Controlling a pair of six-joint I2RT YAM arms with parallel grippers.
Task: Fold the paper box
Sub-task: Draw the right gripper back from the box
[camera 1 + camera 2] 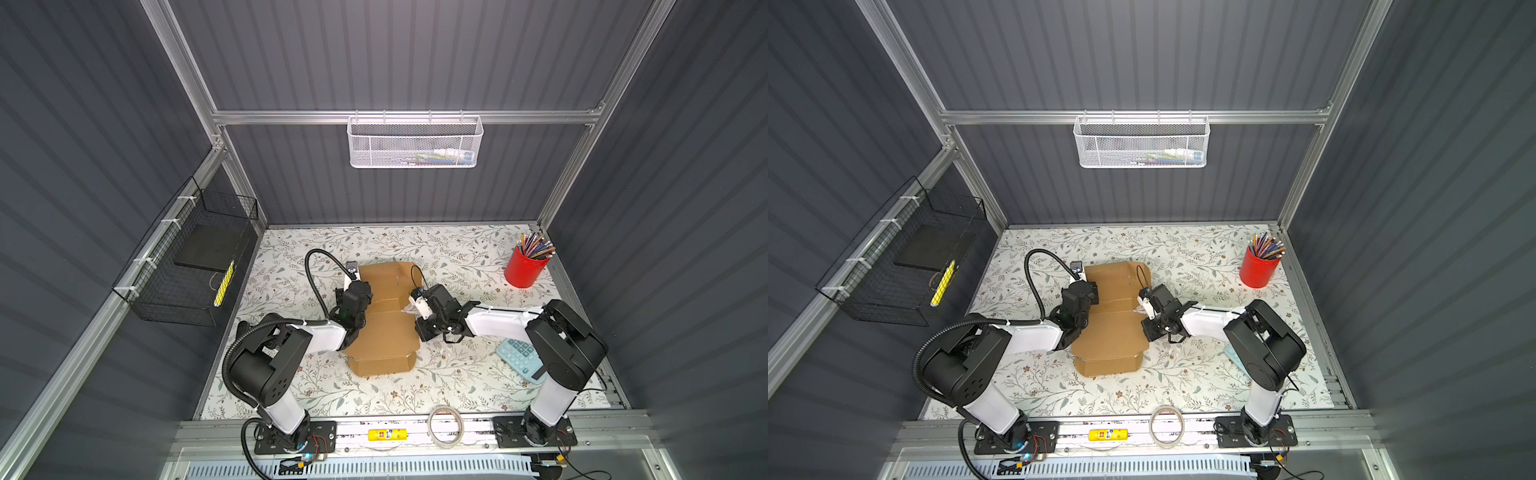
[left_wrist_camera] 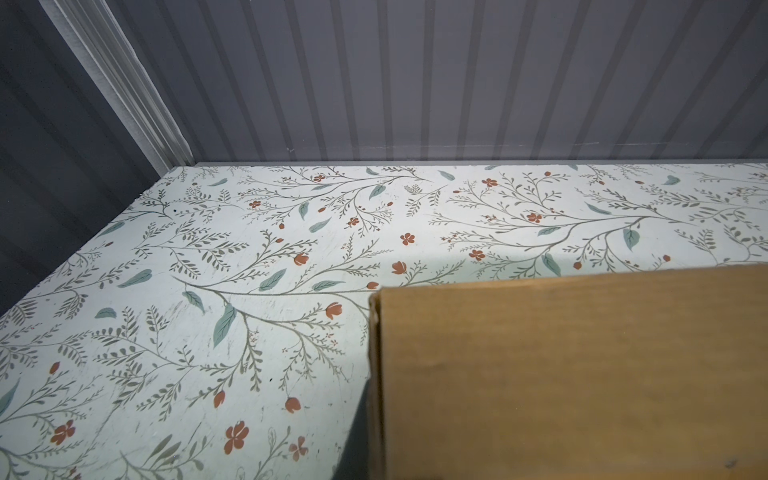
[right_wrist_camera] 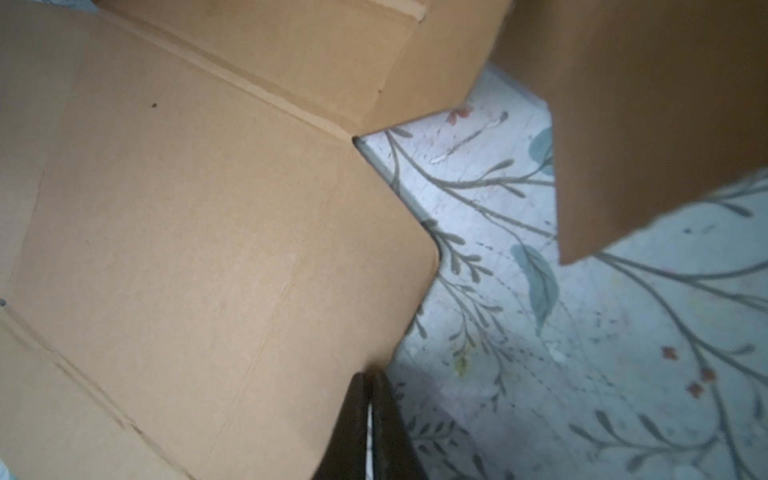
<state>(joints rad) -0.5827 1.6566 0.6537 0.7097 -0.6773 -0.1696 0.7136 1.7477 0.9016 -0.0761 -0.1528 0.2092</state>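
Two arms meet over the paper box, mid table. We see left gripper pinching a raised flap; right gripper jaws closed tight at a flap edge, grip unclear. Red cup w/ pencils at back.

Paper box: an unprinted brown corrugated cardboard sheet, creased into panels, lying unfolded at the middle of the floral tabletop, some side flaps lifted.

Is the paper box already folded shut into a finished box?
No: in a top view the paper box lies opened out on the table, its panels and end flaps not yet closed up.
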